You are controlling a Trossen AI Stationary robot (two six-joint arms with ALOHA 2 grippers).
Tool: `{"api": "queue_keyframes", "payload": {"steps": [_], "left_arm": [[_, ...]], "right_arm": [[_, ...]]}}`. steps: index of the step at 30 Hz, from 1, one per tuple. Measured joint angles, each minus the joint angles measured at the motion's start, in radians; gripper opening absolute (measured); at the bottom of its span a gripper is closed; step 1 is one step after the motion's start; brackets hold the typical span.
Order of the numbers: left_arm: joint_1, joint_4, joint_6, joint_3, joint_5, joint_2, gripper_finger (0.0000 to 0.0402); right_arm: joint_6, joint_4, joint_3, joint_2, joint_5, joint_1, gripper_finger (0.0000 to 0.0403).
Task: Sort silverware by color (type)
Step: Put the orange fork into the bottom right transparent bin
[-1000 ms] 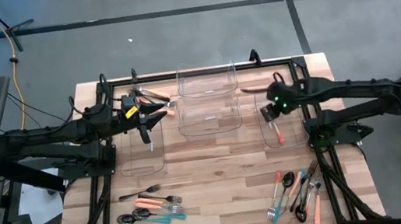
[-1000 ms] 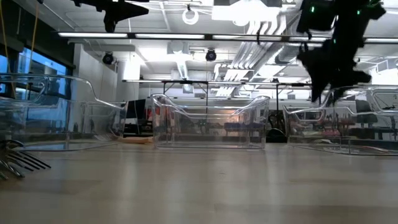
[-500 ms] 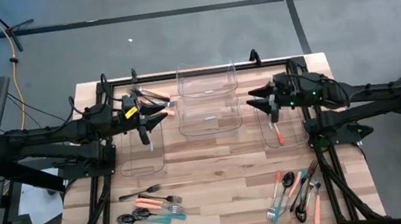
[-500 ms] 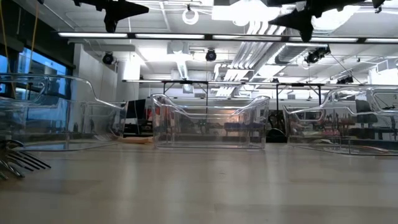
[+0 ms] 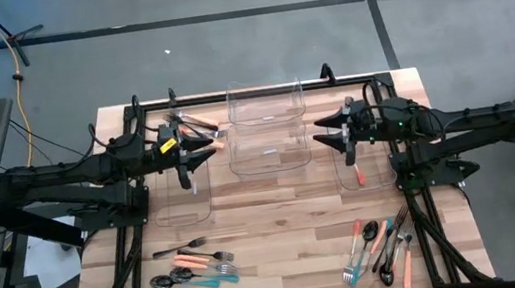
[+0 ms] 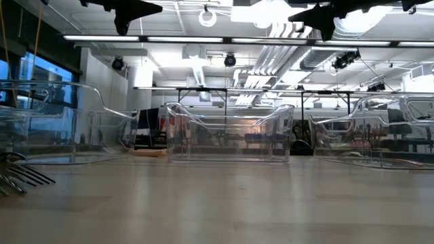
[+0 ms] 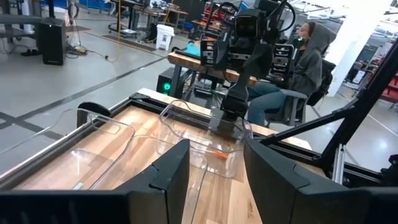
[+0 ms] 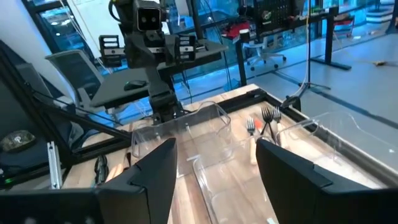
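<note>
Both tools raised above bins: left tool [image 5: 206,147] and right tool [image 5: 323,136] parted, empty; silverware [image 5: 378,248] on surface [image 5: 280,232].

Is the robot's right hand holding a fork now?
No. The right end effector is open and empty above the clear plastic bins; nothing sits between its dark fingers.

Counting four clear bins on the table: left bin [image 5: 181,213], back centre bin [image 5: 265,103], front centre bin [image 5: 270,157], right bin [image 5: 374,180]. Counting three groups of silverware: roughly seven pieces in the front-left pile [image 5: 196,267], roughly eight in the front-right pile [image 5: 381,248], overlapping too much for a sure tally, plus a few in the back-left cluster [image 5: 194,123]. Seeing one orange-handled piece [image 5: 357,172] in the right bin. Counting two grippers: left gripper [image 5: 206,147], right gripper [image 5: 322,135].
</note>
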Motion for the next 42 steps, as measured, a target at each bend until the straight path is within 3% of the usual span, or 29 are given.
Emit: {"api": "queue_keyframes", "payload": {"steps": [7,13,19,23,26,34,42], "left_arm": [[0.0,-0.001,0.0,0.0,0.0,0.0,0.014],[0.0,0.001,-0.009,0.0,-0.002,0.0,0.014],[0.0,0.006,-0.016,0.0,-0.002,0.0,0.014],[0.0,0.006,-0.017,0.0,-0.002,0.0,0.014],[0.0,0.006,-0.017,0.0,-0.002,0.0,0.014],[0.0,0.006,-0.017,0.0,-0.001,0.0,0.014],[0.0,0.006,0.026,0.0,-0.001,0.0,0.014]], "right_arm": [[0.015,-0.002,0.0,0.0,-0.014,0.0,0.0204],[0.388,-0.051,0.041,0.017,-0.058,0.016,0.0204],[0.648,-0.404,0.215,0.149,-0.118,0.197,0.0191],[0.909,-0.698,0.34,0.296,-0.185,0.335,0.0179],[1.14,-0.814,0.382,0.394,-0.203,0.425,0.0173],[1.619,-0.829,0.388,0.612,-0.265,0.584,0.0172],[1.79,-0.792,0.388,0.781,-0.378,0.653,0.0171]]}}
